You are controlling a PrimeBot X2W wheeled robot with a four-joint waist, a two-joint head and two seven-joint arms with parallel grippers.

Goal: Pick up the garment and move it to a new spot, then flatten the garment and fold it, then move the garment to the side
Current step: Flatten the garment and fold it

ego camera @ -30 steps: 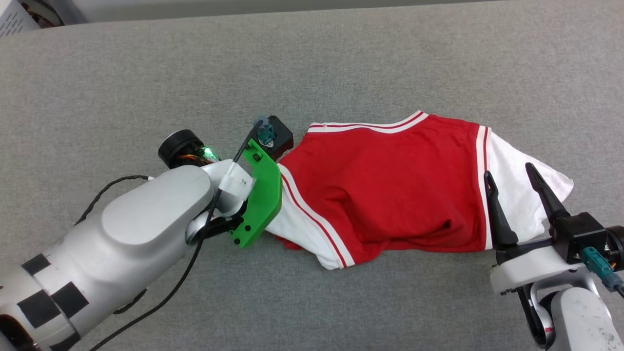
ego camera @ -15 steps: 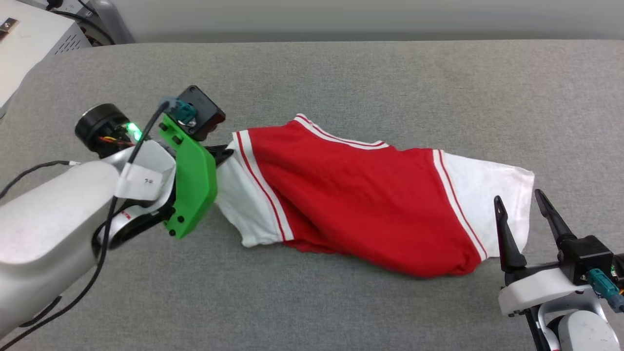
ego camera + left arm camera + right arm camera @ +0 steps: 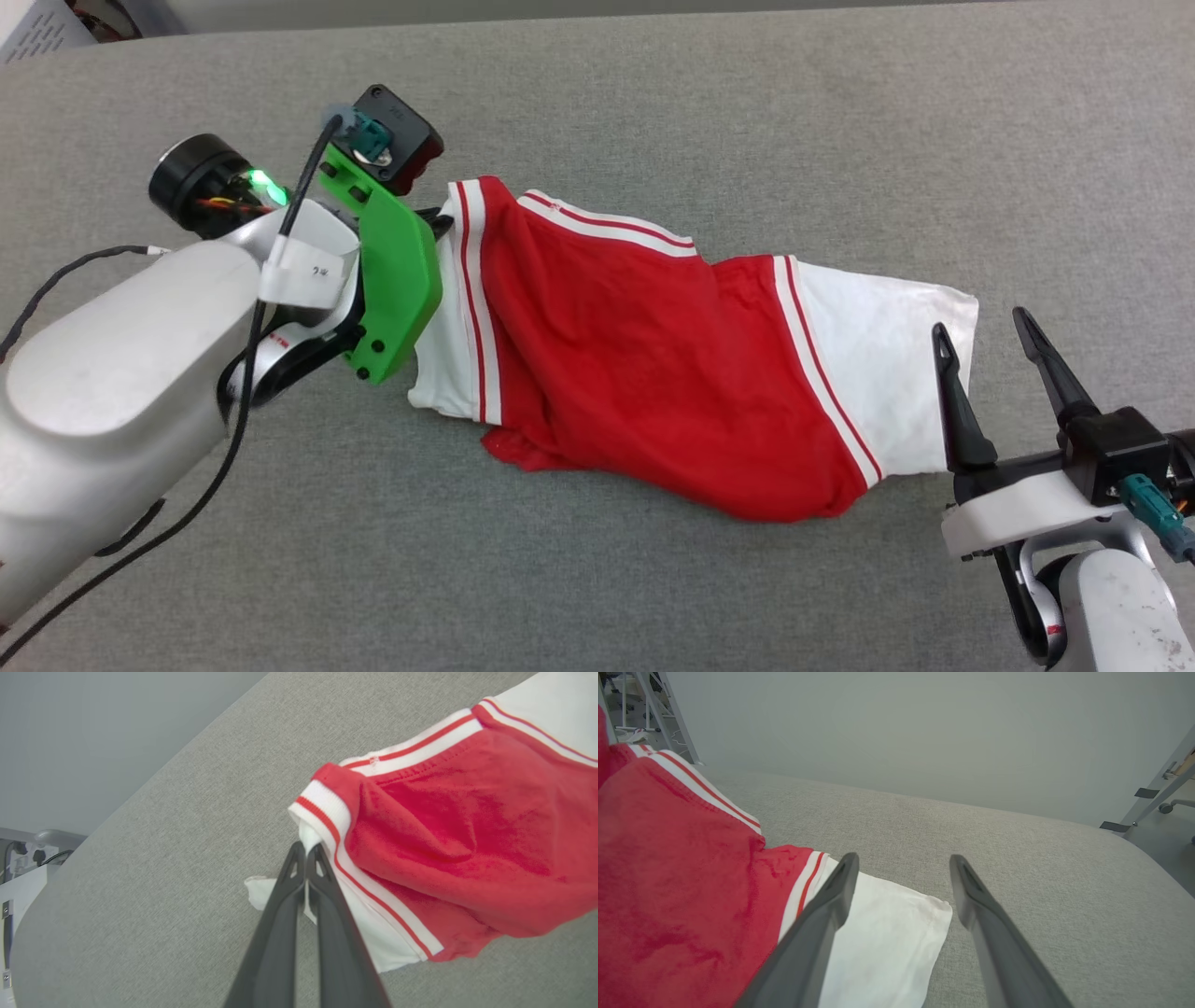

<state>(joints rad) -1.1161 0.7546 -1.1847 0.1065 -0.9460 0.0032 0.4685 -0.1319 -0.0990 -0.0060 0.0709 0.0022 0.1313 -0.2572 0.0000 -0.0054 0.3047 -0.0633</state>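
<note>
The garment (image 3: 653,373), a red T-shirt with white sleeves and striped trim, lies bunched and slanted across the grey table (image 3: 747,140). My left gripper (image 3: 435,222) is at the garment's left end, mostly behind its green bracket (image 3: 397,271). In the left wrist view this left gripper (image 3: 306,851) is shut on the white sleeve fabric beside the striped trim, holding it up off the table. My right gripper (image 3: 977,322) stands open at the outer edge of the right white sleeve (image 3: 887,355). In the right wrist view the sleeve's corner (image 3: 896,933) shows between the right gripper's fingers, close to the right finger.
The table's far edge (image 3: 597,19) runs along the top of the head view. A white box (image 3: 37,23) sits beyond the far left corner. A black cable (image 3: 187,504) hangs from my left arm. Bare grey cloth surrounds the garment.
My left gripper has moved left and farther away with the sleeve in its grip, dragging the garment's left end along, so the garment now lies slanted. The right gripper stays open. The head view shifted.
</note>
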